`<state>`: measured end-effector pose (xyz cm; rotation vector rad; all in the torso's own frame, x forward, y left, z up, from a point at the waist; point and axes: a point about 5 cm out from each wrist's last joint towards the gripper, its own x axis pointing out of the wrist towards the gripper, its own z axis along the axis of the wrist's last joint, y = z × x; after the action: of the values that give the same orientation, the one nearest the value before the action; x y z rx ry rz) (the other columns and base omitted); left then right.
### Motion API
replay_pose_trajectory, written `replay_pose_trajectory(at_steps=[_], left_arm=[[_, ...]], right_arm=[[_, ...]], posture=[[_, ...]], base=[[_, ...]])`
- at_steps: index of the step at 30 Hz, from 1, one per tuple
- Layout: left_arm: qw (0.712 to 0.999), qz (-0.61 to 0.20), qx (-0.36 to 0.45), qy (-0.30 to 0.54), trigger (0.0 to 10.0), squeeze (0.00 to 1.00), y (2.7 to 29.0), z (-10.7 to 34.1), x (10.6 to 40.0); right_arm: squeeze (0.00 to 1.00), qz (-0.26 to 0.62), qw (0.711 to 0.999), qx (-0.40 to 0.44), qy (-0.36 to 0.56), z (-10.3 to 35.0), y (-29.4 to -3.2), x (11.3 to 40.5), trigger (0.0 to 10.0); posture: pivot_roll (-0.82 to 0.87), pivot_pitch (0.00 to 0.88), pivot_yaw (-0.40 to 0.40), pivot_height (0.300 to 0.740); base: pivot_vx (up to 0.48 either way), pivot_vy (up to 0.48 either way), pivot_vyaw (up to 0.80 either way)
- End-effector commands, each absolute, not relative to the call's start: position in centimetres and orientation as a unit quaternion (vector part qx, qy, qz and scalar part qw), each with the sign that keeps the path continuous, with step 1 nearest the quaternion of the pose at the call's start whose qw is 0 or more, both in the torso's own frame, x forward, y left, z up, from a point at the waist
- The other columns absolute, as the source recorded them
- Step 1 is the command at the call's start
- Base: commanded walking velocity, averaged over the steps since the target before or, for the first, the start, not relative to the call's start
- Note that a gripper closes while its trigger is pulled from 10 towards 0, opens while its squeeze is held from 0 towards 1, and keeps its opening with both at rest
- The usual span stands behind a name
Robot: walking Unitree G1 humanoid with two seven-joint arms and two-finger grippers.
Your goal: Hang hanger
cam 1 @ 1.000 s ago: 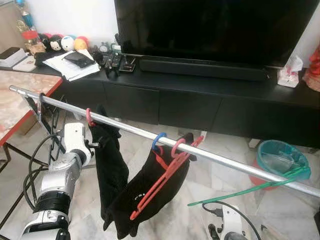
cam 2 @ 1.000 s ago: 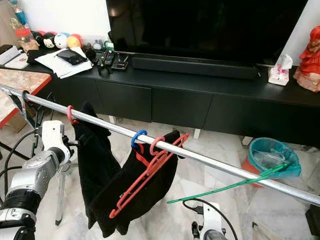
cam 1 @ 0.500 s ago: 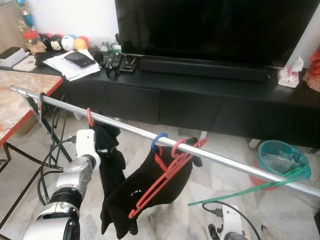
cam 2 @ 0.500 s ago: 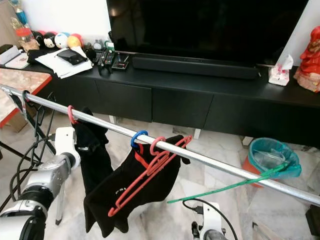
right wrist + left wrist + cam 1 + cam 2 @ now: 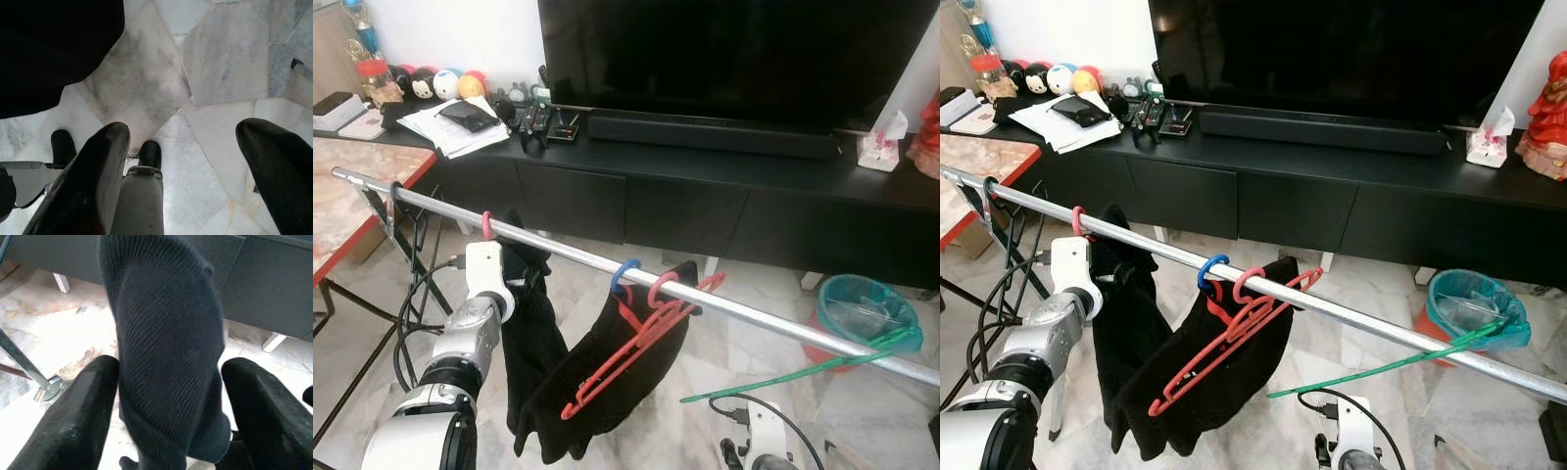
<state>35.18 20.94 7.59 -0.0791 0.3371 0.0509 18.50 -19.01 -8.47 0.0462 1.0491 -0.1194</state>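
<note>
Head views: red hanger (image 5: 636,338) w/ black cloth hooked on rail (image 5: 744,311), tilted; could slip off if bumped. Left gripper (image 5: 514,282) beside hanging garment (image 5: 530,323).
L wrist: fingers (image 5: 83,416) apart, garment between, not clamped; snag risk.
R wrist: right gripper (image 5: 186,181) spread, empty, over floor (image 5: 220,58).

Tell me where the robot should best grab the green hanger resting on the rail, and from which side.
Grip the green hanger on its long thin bar where it juts below and in front of the metal rail, probably coming up from underneath with the right tool, which hangs open low on that side. Its hook end sits against the rail, too close to pinch cleanly.
</note>
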Motion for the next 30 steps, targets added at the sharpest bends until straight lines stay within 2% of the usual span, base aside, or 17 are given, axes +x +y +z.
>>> replay_pose_trajectory(at_steps=[1, 30], left_arm=[[0.986, 0.028, -0.026, 0.162, 0.0, 0.00, 21.31, 7.93, 35.37], [0.987, 0.012, -0.036, 0.157, 0.0, 0.00, 20.96, 7.51, 35.15]], right_arm=[[0.00, -0.059, 0.863, 0.025, 0.501, -8.53, -19.00, 18.39, 10.0], [0.00, -0.065, 0.862, 0.028, 0.502, -8.63, -19.01, 18.17, 10.0]], posture=[[0.01, 0.000, -0.001, 0.740], [0.00, 0.000, 0.003, 0.740]], base=[[0.000, 0.000, 0.00], [0.000, 0.000, 0.00]])
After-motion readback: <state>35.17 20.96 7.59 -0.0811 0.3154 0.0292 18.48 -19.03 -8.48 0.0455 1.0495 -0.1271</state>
